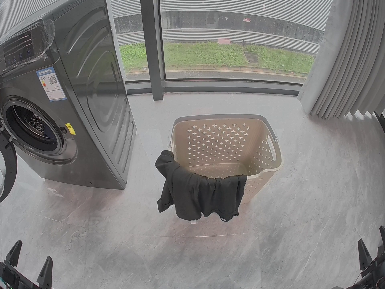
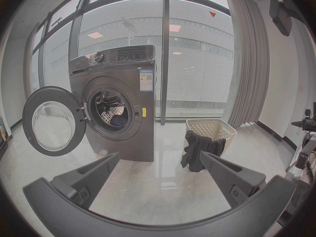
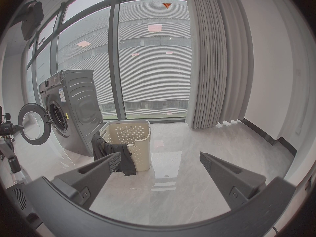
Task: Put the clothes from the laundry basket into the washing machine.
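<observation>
A beige laundry basket [image 1: 264,141] [image 2: 217,129] [image 3: 135,132] stands on the floor before the window. A dark garment [image 1: 200,191] [image 2: 199,147] [image 3: 112,150] hangs over its near rim, spilling outside. The grey washing machine [image 1: 92,85] [image 2: 121,102] [image 3: 79,106] stands at the left with its round door [image 2: 52,120] [image 3: 34,124] swung open, and something dark lies in the drum [image 2: 113,114]. My left gripper [image 1: 29,259] [image 2: 158,158] is open, low at the front left, far from the basket. My right gripper [image 1: 373,245] [image 3: 158,158] is open at the front right.
Grey marble floor [image 1: 120,237] stretches between me and the basket. Grey curtains [image 1: 353,53] hang at the right of the floor-to-ceiling window [image 1: 232,33]. A window post [image 1: 150,41] stands behind the machine and basket.
</observation>
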You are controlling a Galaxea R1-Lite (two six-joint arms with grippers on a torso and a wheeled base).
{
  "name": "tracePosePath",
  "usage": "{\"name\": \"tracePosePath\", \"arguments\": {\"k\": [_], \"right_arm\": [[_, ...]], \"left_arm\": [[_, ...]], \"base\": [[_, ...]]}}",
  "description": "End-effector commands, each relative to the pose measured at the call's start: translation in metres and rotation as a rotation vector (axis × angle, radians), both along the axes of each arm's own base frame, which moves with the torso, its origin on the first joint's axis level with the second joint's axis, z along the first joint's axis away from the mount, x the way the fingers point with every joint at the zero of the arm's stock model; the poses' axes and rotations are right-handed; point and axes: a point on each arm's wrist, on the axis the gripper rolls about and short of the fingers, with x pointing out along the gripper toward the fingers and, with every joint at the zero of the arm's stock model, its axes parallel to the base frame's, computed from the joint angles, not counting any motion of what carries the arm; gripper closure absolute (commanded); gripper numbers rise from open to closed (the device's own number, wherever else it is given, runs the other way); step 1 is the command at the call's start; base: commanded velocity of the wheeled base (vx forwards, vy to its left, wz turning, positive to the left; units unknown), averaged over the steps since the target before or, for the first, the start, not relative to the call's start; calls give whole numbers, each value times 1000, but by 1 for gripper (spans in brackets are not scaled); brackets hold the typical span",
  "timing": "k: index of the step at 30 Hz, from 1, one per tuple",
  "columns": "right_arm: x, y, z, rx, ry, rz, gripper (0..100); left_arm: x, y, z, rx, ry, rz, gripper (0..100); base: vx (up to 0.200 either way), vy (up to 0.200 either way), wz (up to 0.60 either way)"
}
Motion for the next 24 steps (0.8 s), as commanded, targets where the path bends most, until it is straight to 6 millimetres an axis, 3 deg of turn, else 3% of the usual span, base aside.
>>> {"name": "tracePosePath", "arguments": {"k": [1,5,6,7,8,17,24], "right_arm": [[0,0,-2,1,-22,9,0],[-16,1,58,6,-216,70,0],[-16,1,58,6,-216,70,0],[-11,1,79,9,-194,89,0],[-6,1,83,8,-165,92,0],[57,5,74,27,233,219,0],[72,9,72,25,324,294,0]], "left_arm": [[0,0,-4,-2,0,0,0],[0,0,-4,-2,-1,0,0],[0,0,-4,-2,-1,0,0],[0,0,-4,1,-1,0,0],[0,0,-4,0,-1,0,0],[0,0,-4,-3,-1,0,0],[0,0,-4,-2,0,0,0]], "base": [[0,0,0],[0,0,0],[0,0,0],[0,0,0],[0,0,0],[0,0,0],[171,0,0]]}}
